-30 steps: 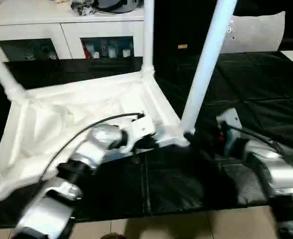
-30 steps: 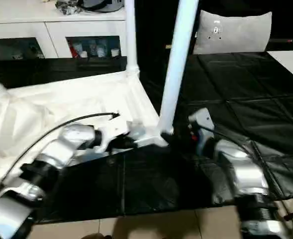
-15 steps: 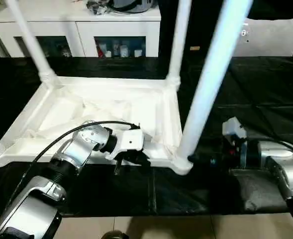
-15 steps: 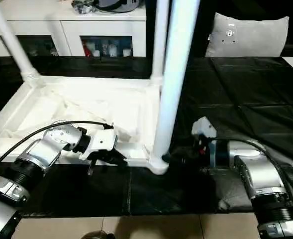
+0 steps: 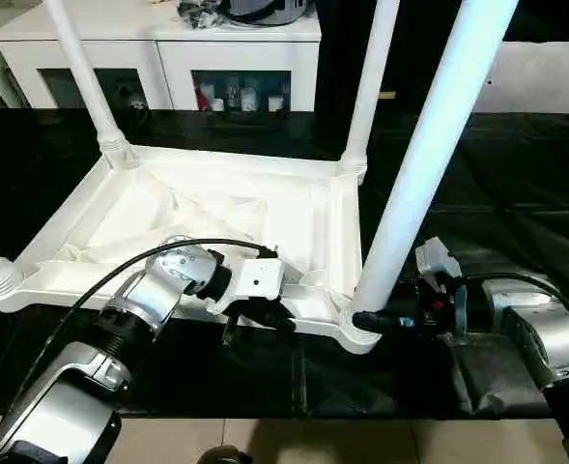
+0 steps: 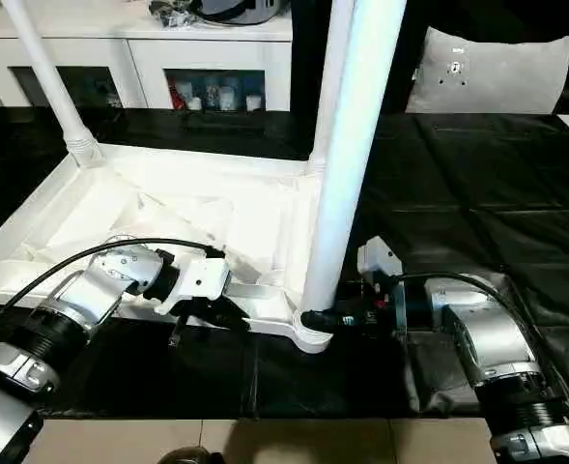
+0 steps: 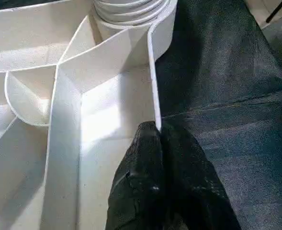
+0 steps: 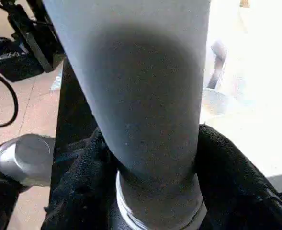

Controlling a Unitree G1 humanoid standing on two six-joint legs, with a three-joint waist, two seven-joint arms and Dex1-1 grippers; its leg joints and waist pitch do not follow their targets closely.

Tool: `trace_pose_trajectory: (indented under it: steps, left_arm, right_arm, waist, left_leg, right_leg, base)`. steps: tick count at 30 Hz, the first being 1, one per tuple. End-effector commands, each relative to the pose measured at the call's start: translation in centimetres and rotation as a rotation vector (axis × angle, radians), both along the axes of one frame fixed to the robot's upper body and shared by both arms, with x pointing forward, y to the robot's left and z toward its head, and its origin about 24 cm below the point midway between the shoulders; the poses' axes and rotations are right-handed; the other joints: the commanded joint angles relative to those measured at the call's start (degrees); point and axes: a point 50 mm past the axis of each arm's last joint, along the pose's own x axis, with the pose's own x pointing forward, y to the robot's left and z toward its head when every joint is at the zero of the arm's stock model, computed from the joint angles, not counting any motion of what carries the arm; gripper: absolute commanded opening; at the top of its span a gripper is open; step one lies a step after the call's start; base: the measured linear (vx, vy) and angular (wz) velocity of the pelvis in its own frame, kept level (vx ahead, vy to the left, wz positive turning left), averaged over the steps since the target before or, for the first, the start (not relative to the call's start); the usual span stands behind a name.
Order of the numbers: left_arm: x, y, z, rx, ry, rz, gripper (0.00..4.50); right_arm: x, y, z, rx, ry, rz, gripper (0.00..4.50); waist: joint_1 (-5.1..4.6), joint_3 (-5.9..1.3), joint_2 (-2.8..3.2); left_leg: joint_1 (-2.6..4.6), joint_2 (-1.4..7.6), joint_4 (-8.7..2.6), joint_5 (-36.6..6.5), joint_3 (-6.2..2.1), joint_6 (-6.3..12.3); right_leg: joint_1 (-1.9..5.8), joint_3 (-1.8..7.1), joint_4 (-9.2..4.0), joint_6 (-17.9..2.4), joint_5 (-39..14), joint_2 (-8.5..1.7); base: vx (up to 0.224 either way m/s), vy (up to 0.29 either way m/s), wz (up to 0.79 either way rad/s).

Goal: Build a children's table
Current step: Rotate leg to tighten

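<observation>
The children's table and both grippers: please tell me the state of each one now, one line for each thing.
table top: upside down on the black mat, ribbed underside facing up.
near-right leg: upright in its corner socket.
two far legs: upright in their sockets.
left gripper: jaws shut on the table top's near rim.
right gripper: jaws around the base of the near-right leg.

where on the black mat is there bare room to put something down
Bare black mat lies right of the upturned table top, behind the right gripper. It is crowded at the near leg, with the left gripper alongside on the rim.
</observation>
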Motion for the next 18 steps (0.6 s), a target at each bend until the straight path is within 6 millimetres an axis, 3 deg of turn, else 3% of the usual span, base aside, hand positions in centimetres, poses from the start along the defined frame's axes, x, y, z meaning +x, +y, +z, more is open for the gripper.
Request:
trace_pose_trajectory:
  steps: [1,3,5,6,7,10,15,16,18]
  left_arm:
    - [-0.2,-1.0,-0.6,-0.014,0.039,0.040,0.00]
    - [-0.1,-1.1,-0.5,-0.034,0.044,0.070,0.00]
    - [0.2,-1.4,-0.6,-0.043,0.048,0.125,0.00]
    - [1.1,-2.1,-0.7,-0.056,0.042,0.276,0.00]
    - [1.4,-2.4,-0.8,-0.059,0.042,0.342,0.00]
    - [1.9,-2.9,-0.8,-0.070,0.042,0.435,0.00]
    - [2.8,-4.8,-0.6,-0.101,0.022,0.624,0.00]
    - [2.8,-5.2,-0.5,-0.106,0.018,0.629,0.00]
    - [2.7,-5.7,-0.3,-0.121,0.015,0.621,0.00]
  right_arm:
    - [-0.1,1.0,0.5,0.097,0.036,-0.026,2.00]
    - [0.0,1.2,0.6,0.107,0.034,-0.049,2.00]
    - [0.3,1.5,0.4,0.099,0.028,-0.108,2.00]
    - [1.9,2.2,-0.2,0.053,-0.002,-0.310,2.00]
    - [2.5,2.4,-0.4,0.036,-0.008,-0.403,2.00]
    - [3.3,2.7,-0.8,0.016,0.004,-0.505,2.00]
    - [5.1,3.7,-1.3,-0.001,0.020,-0.752,2.00]
    - [5.1,3.9,-1.2,0.019,0.000,-0.744,2.54]
    - [5.1,4.3,-1.0,0.046,-0.019,-0.726,2.68]
  waist:
    - [-0.42,-3.58,-1.05]
    - [-0.36,-3.53,-0.80]
    - [-0.70,-3.24,-0.98]
    - [-1.06,-3.09,-1.16]
    - [-1.49,-2.87,-1.02]
    - [-3.15,-2.81,-1.14]
    - [-4.81,-3.13,-1.19]
    - [-4.76,-3.20,-1.22]
    - [-4.69,-3.30,-1.17]
  left_leg:
    - [1.05,4.42,-3.46,-10.58,-1.51,3.65]
    - [1.18,4.41,-3.54,-11.07,-1.59,3.35]
    - [1.20,4.25,-3.70,-13.54,-1.64,2.11]
    - [1.23,4.21,-3.81,-14.63,-1.74,1.26]
    - [1.60,3.94,-3.93,-16.72,-1.97,0.01]
    - [1.56,3.63,-3.97,-18.75,-2.40,-1.19]
    - [1.20,3.41,-3.76,-17.25,-2.08,-0.07]
    - [1.10,3.40,-3.64,-16.69,-2.03,0.57]
    - [0.86,3.37,-3.59,-15.03,-1.94,1.64]
  right_leg:
    - [2.06,2.83,-3.37,-12.49,-13.74,-5.05]
    - [1.96,2.82,-3.49,-12.13,-15.08,-5.07]
    - [1.85,2.85,-4.02,-11.13,-19.78,-5.17]
    - [1.77,2.88,-4.25,-10.29,-22.54,-5.21]
    - [1.33,2.69,-4.68,-9.45,-26.45,-5.20]
    - [1.45,2.47,-5.32,-7.14,-31.13,-5.18]
    - [1.44,2.67,-5.02,-9.08,-24.61,-4.88]
    - [1.58,2.68,-5.15,-9.16,-24.08,-5.00]
    - [1.83,2.75,-4.92,-9.36,-21.78,-4.85]
  base:
    - [0.000,0.000,0.00]
    - [0.000,0.000,0.00]
    - [0.000,0.000,0.00]
    - [0.000,0.000,0.00]
    - [0.000,0.000,0.00]
    - [0.000,0.000,0.00]
    - [0.000,0.000,0.00]
    - [0.000,0.000,0.00]
    - [0.000,0.000,0.00]
